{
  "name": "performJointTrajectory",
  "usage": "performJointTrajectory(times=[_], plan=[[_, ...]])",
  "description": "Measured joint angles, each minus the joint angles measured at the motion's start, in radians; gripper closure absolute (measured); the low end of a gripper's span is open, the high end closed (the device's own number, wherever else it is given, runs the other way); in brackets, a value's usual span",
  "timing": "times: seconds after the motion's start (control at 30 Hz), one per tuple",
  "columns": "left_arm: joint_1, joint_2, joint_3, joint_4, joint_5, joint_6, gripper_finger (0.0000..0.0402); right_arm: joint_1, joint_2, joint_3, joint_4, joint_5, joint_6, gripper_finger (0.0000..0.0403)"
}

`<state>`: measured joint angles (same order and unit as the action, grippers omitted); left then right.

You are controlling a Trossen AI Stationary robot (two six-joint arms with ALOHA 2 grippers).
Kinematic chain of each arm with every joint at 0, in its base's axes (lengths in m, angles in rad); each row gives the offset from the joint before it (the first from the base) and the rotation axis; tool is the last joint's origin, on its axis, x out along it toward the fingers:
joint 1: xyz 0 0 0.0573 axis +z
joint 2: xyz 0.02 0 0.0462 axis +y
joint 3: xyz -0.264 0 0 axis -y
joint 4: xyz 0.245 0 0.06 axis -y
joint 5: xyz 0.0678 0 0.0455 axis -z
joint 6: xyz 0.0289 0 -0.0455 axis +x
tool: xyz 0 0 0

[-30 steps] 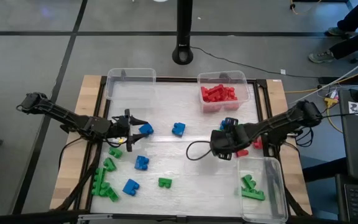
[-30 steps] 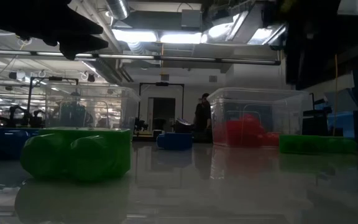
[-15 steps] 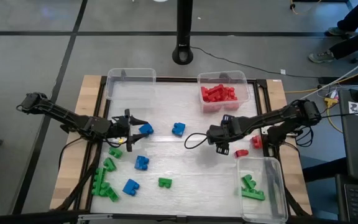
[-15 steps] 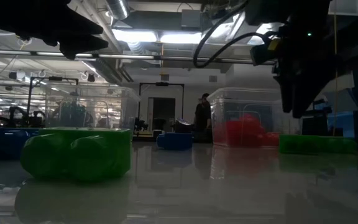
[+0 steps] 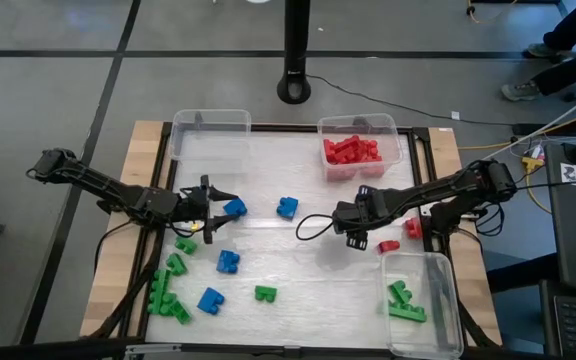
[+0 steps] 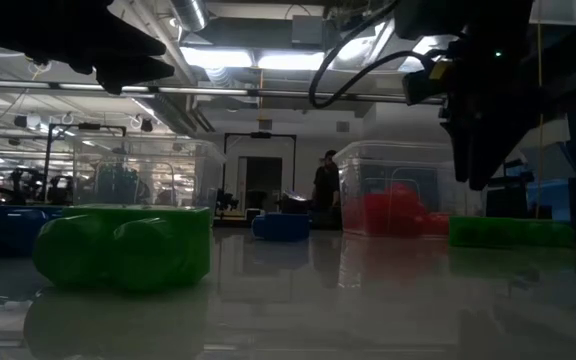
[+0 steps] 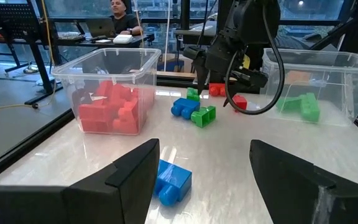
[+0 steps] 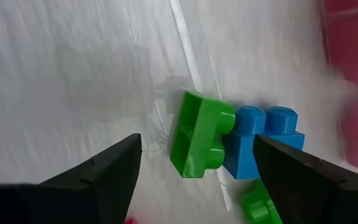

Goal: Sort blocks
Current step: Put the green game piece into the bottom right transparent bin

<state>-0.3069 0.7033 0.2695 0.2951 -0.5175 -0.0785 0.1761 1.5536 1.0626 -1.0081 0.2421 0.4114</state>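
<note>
White tabletop, mid-right: right gripper spread, released — green block straight ahead, blue block touching; left gripper open too.

Grey floor, ceiling strip lights, black pole.

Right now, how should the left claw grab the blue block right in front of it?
Probably by its two flat sides, leaving the bumpy studs free. The blue block lies flat on the table, just ahead of the left claw, whose fingers are partly open. So the claw should come straight forward and low, get a finger on each side, then squeeze. Flat sides should slip less than round studs.
</note>
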Motion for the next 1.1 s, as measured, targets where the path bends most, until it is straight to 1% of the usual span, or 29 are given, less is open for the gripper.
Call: performJointTrajectory(times=[0.3,0.4,0.47,0.6,0.63,0.67,0.77,0.97,1.1], plan=[[0.0,0.0,0.0,0.0,0.0,0.0,0.0163,0.0,0.0,0.0,0.041,0.017,-0.001,0.0095],[0.0,0.0,0.0,0.0,0.0,0.0,0.0163,0.0,0.0,0.0,0.039,0.0,-0.001,0.0087],[0.0,0.0,0.0,0.0,0.0,0.0,0.0163,0.0,0.0,0.0,0.039,-0.008,-0.001,0.007],[0.0,0.0,0.0,0.0,0.0,0.0,0.0163,0.0,0.019,0.0,0.034,-0.02,0.0,0.0016],[0.0,0.0,0.0,0.0,0.0,0.0,0.0163,0.0,0.026,0.0,0.029,-0.019,0.005,0.001],[0.0,0.0,0.0,0.0,0.0,0.0,0.0163,0.0,0.034,0.0,0.023,-0.019,0.007,0.001],[0.0,0.0,0.0,0.0,0.0,0.0,0.0163,-0.007,0.058,0.0,0.003,0.003,0.011,0.0031],[0.0,0.0,0.0,0.0,0.0,0.0,0.0163,-0.026,0.068,-0.021,0.021,0.008,0.032,0.0063],[0.0,0.0,0.0,-0.002,0.0,0.0,0.0163,-0.041,0.068,-0.079,0.029,-0.035,0.065,0.0067]])
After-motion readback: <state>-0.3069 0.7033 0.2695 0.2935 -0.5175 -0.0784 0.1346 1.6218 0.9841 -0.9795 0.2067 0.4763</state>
